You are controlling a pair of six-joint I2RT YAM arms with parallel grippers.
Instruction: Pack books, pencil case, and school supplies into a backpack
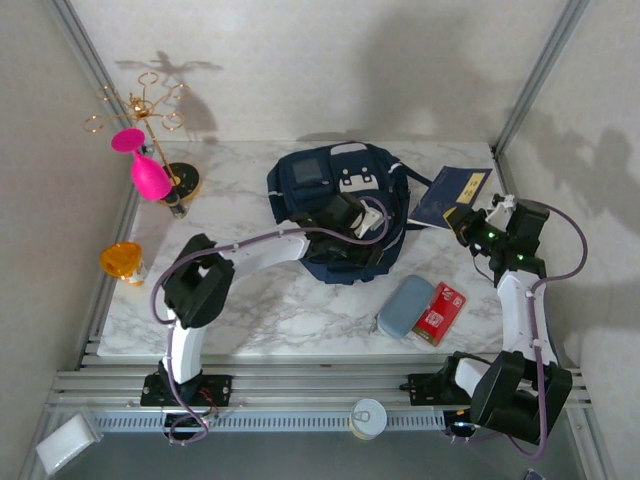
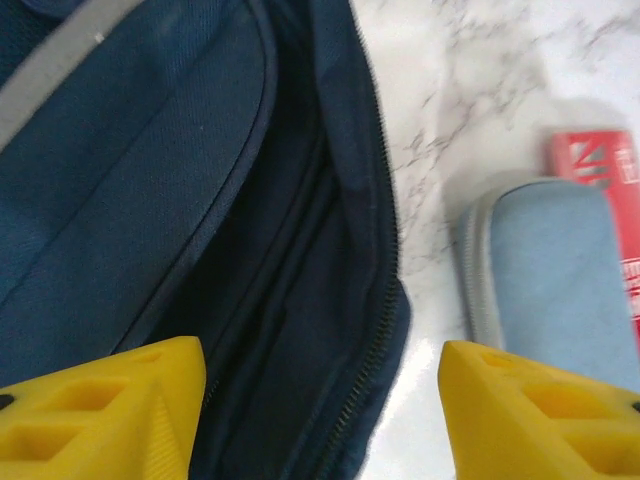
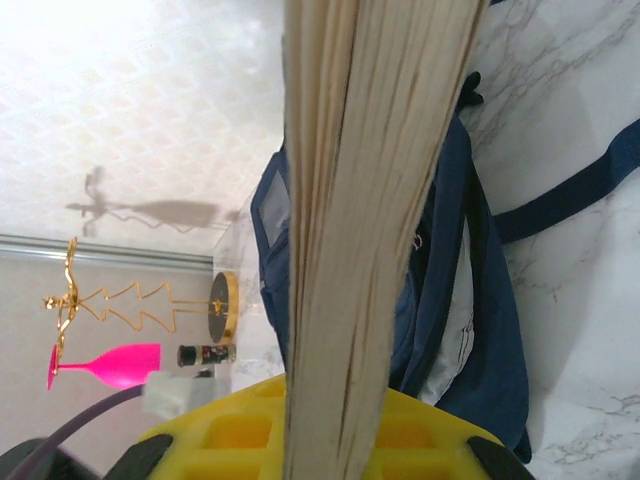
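White marble-patterned table top (image 1: 300,310), pale booth walls behind. Large navy blue fabric backpack (image 1: 335,200) lies mid-table, main compartment unzipped.

Left gripper (image 2: 318,360) hovers over the backpack's open mouth. Its yellow jaws are spread wide with nothing between them, and the dark interior shows below.

Right gripper (image 1: 470,225) sits just right of the backpack, jaws clamped on a thin navy book with a pale label (image 1: 455,195). The right wrist view shows its page edge pinched between the fingers.

Soft grey-blue oblong pencil case (image 1: 405,306) and small flat rectangular red pack with white markings (image 1: 440,313) lie touching each other on the table, near the backpack's open zip edge.

Step in hand, as I read it: get the navy book into the backpack. Notes:
- Left gripper should pinch the upper lip of the opening and lift so the mouth gapes.
- Bring the book in narrow edge first, along the zip line, at a low angle.
- Risk: a corner may snag on zip teeth or a fabric fold.
- The grip looks to be near one corner, so the book may pivot.
- Release only once most of it is past the lip.
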